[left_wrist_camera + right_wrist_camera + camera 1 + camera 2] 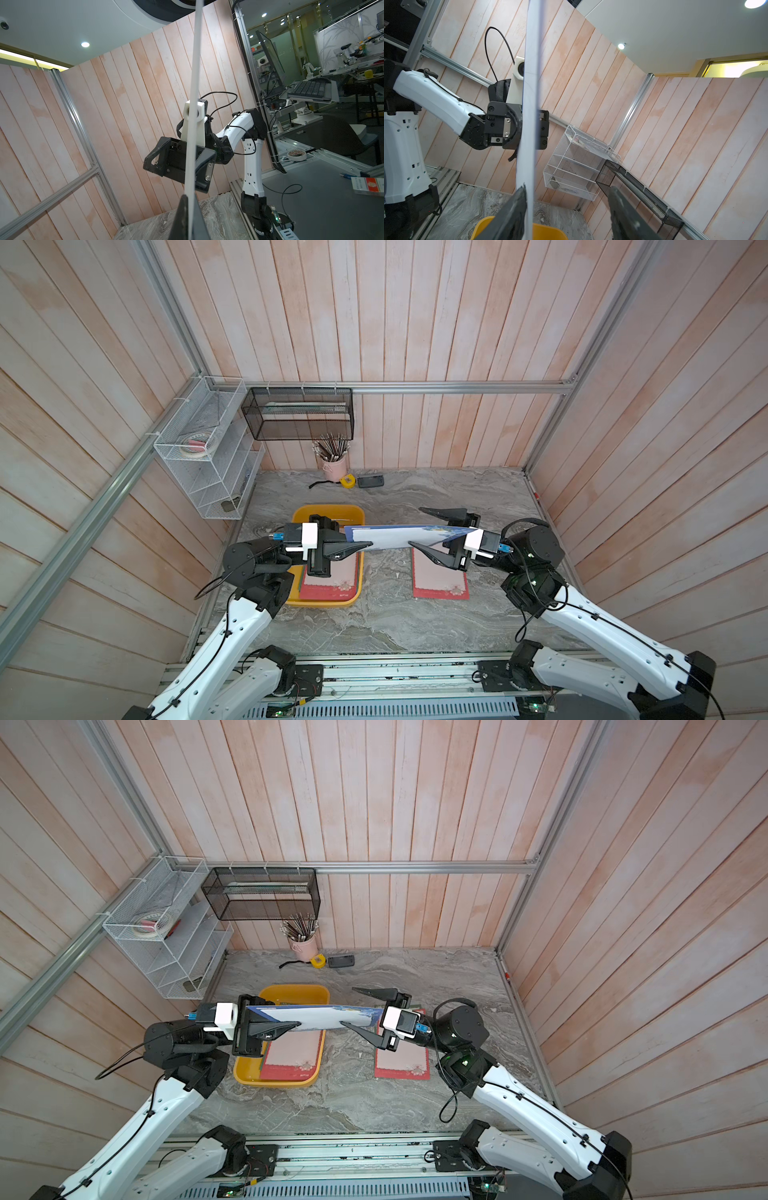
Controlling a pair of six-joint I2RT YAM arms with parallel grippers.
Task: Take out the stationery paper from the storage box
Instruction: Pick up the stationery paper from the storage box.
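L gripper (367, 546): jaws pinch blue-edged sheet (386, 537), held aloft | R gripper (415, 526): jaws wide, astride sheet's other end

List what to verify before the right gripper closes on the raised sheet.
1. The left gripper is shut on the blue sheet: ok.
2. The blue sheet runs between the jaws of the right gripper: ok, in both top views.
3. The right gripper is shut on it: not ok, its jaws stand apart.
4. The blue sheet is lifted clear of the box: ok.
5. The red sheet lies flat on the table, beside the box: ok.
6. The box is emptied: not ok, a stack lies inside.
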